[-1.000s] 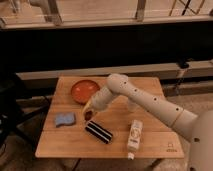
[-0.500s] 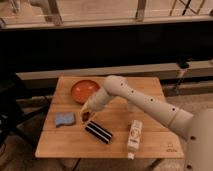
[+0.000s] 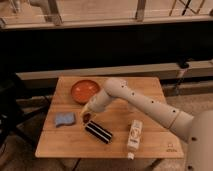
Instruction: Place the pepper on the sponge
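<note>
My white arm reaches from the right across the wooden table (image 3: 150, 105). The gripper (image 3: 86, 117) hangs low over the table, just right of the sponge (image 3: 64, 119), a small flat blue-grey pad near the left edge. A tiny dark red pepper (image 3: 86, 118) sits at the fingertips, and the gripper is shut on it. A narrow gap separates the pepper from the sponge's right edge.
An orange-red round bowl (image 3: 85, 91) stands behind the gripper. A black block with white stripes (image 3: 98, 131) lies just right and in front of it. A white bottle (image 3: 134, 136) lies near the front edge. A dark chair stands left of the table.
The arm has barely moved, keeping the gripper and pepper in front of the bowl, close beside the sponge.
</note>
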Controlling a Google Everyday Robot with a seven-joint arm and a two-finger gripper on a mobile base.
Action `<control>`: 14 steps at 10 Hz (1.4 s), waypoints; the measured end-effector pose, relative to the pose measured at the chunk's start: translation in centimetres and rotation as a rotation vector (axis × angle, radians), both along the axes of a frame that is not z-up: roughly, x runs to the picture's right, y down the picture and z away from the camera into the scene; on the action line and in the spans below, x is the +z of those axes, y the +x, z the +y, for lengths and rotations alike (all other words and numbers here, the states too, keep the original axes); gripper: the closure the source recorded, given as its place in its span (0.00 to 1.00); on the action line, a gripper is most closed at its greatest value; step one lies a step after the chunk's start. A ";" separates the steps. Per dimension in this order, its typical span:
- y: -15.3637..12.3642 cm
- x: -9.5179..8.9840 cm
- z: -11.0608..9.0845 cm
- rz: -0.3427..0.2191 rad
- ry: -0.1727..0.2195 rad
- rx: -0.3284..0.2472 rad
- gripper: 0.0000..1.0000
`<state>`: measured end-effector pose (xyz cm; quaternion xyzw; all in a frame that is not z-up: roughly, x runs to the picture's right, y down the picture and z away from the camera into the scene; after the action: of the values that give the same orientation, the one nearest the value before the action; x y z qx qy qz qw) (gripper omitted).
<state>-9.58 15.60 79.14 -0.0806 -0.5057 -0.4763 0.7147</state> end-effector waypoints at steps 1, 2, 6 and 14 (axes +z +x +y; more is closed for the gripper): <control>0.0 0.1 0.3 -0.005 0.000 -0.002 1.00; -0.2 0.0 0.8 -0.011 -0.002 -0.007 1.00; -1.4 -1.9 4.3 -0.045 0.022 -0.027 1.00; -5.6 -6.5 7.9 0.033 0.313 -0.064 1.00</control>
<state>-15.21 23.53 72.60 0.0076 -0.4106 -0.5704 0.7113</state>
